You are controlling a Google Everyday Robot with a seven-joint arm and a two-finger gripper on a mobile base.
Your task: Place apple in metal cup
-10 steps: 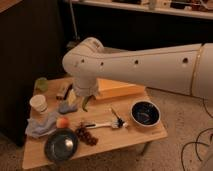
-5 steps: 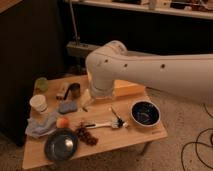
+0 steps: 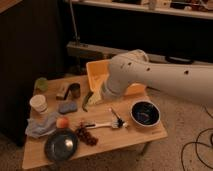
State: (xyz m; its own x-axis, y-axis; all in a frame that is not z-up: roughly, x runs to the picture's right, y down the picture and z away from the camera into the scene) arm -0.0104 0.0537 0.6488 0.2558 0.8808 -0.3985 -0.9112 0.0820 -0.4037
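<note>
The apple [image 3: 62, 122] hasn't budged: it sits on the wooden table [image 3: 135, 137], toward the front edge from the metal cup [image 3: 74, 90], with a blue sponge [image 3: 67, 107] lying between them. What has moved is the arm. Its bulky white elbow [image 3: 125, 72] has swung to the right, so the metal cup now stands in plain sight. The gripper [image 3: 86, 102] hangs high just right of the metal cup, its claw released and holding nothing. To my eye the pick hasn't begun; the claw is nearer the cup than the fruit. It would need to come forward and left of the cup, mind the grapes [image 3: 87, 135] lying further front, and take the apple first.
</note>
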